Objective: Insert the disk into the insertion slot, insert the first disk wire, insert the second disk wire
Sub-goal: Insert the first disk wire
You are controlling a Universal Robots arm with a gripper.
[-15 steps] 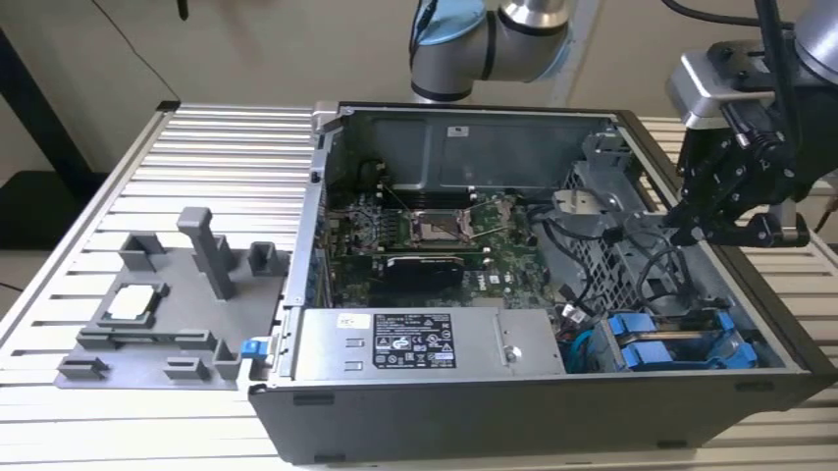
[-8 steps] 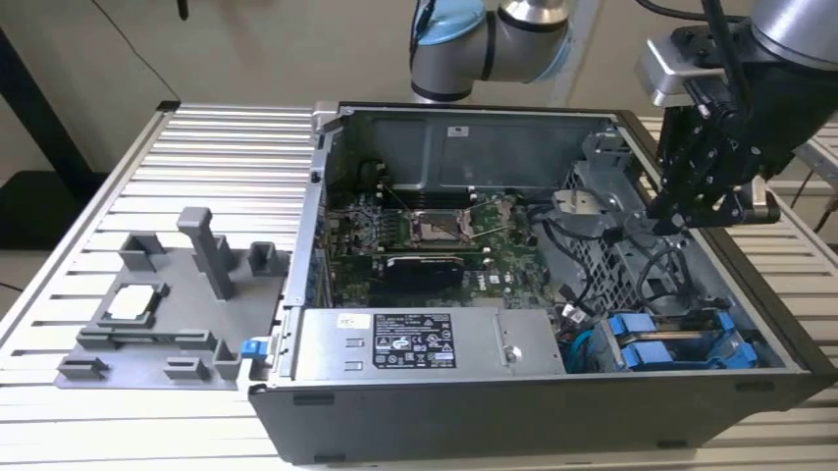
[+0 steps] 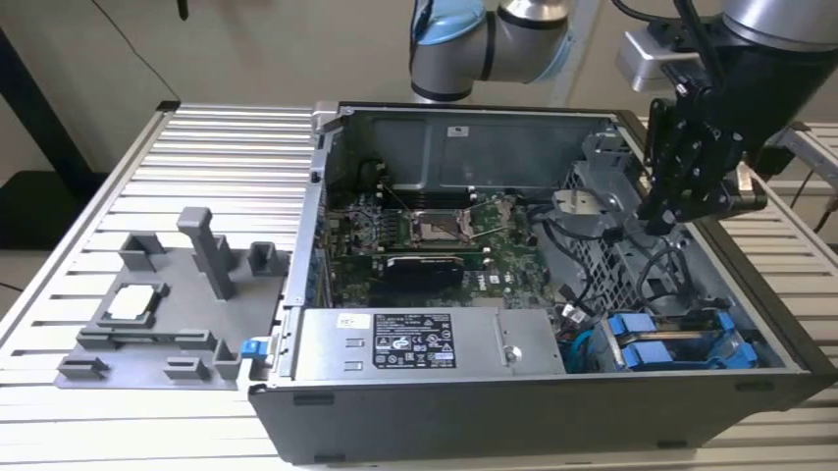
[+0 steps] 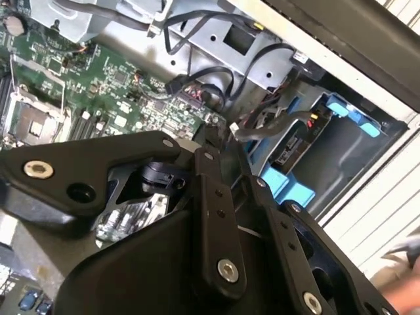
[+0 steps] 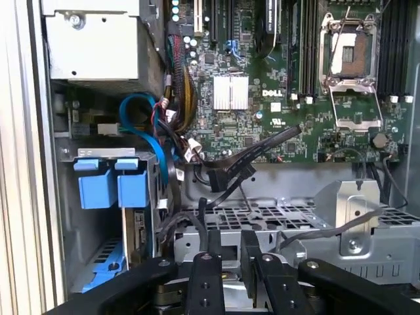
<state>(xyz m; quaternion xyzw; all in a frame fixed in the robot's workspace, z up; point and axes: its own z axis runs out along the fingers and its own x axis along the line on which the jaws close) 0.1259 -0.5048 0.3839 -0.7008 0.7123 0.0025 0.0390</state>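
Blue-tabbed disk (image 5: pixel 96 186) (beside an empty bay) seems seated in the insertion slot (image 5: pixel 108 153).

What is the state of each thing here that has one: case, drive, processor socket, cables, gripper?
Computer case: open, side panel off.
Blue-tabbed drive: sits in the drive cage.
Processor socket: uncovered, no cooler.
Black cables: lying loose.
Gripper: above the perforated cage.

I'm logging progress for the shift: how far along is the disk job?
Looks done: the disk sits in the insertion slot. In hand: the gripper hangs over the perforated cage; whether it holds anything is unclear. Left: at least one wire, judging by a black connector lying loose at the edge of the motherboard.
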